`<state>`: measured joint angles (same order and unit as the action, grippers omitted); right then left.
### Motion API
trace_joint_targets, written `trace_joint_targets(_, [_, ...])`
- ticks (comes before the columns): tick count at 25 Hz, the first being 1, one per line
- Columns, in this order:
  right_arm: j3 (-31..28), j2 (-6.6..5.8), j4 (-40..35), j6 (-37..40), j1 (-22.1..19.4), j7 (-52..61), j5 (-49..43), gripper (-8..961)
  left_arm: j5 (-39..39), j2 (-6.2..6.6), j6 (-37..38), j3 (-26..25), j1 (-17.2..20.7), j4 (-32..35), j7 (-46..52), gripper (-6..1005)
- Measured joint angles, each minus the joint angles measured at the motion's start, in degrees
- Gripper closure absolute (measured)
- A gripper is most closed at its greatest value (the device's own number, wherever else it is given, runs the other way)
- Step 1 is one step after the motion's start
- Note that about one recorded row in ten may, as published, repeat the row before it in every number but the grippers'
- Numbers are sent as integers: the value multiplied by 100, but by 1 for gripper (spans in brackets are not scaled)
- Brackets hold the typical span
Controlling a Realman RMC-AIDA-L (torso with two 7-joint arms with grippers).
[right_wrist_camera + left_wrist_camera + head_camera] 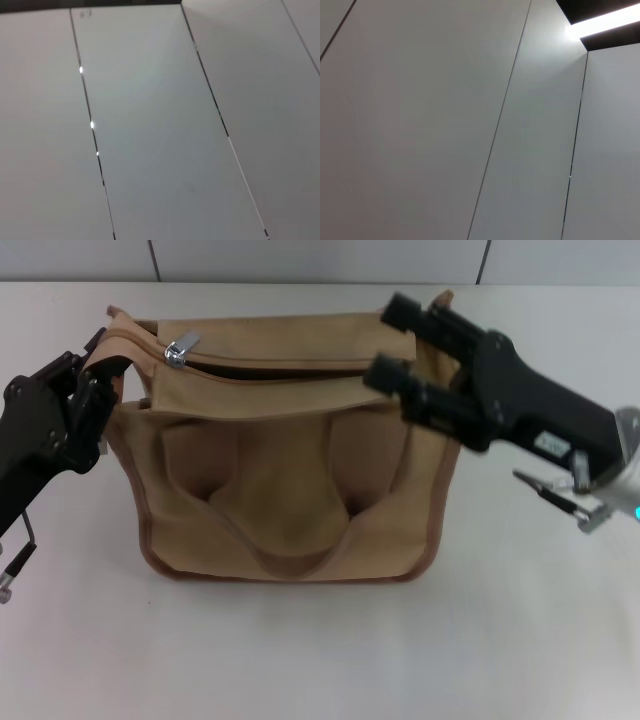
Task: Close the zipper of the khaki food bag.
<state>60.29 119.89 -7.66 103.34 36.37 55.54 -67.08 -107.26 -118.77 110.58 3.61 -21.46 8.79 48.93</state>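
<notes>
The khaki food bag (290,490) stands in the middle of the white table in the head view, its two handle straps hanging down its front. The zipper (280,365) along the top panel gapes open as a dark slit, with its silver pull tab (180,348) at the bag's left end. My left gripper (92,375) is at the bag's upper left corner, shut on the fabric there. My right gripper (393,342) hovers over the bag's upper right corner, open and empty, fingers (402,310) pointing left. Both wrist views show pale panels, no bag.
The white table (320,650) stretches in front of the bag and to both sides. A grey panelled wall (320,258) runs behind it. Thin metal parts (550,495) on the right arm hang at the right of the bag.
</notes>
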Motion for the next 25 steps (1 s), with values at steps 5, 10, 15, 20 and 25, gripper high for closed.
trace_joint_targets(5, [60,0,162,-572,424,2403,375,130,-6,-15,-23,-1,-31,0,-1,923])
trace_joint_targets(10, [88,-1,276,-656,771,4043,351,130,26,-8,-49,-26,-54,0,9,923])
trace_joint_targets(15, [-43,0,474,-496,1030,6182,434,130,31,1,-65,-11,-159,0,11,923])
trace_joint_targets(20, [2,-1,547,-830,1169,7980,487,131,12,-7,-101,-1,-261,0,13,923])
trace_joint_targets(25, [393,0,559,-1182,1320,8778,401,131,13,-14,-115,7,-366,-34,3,923])
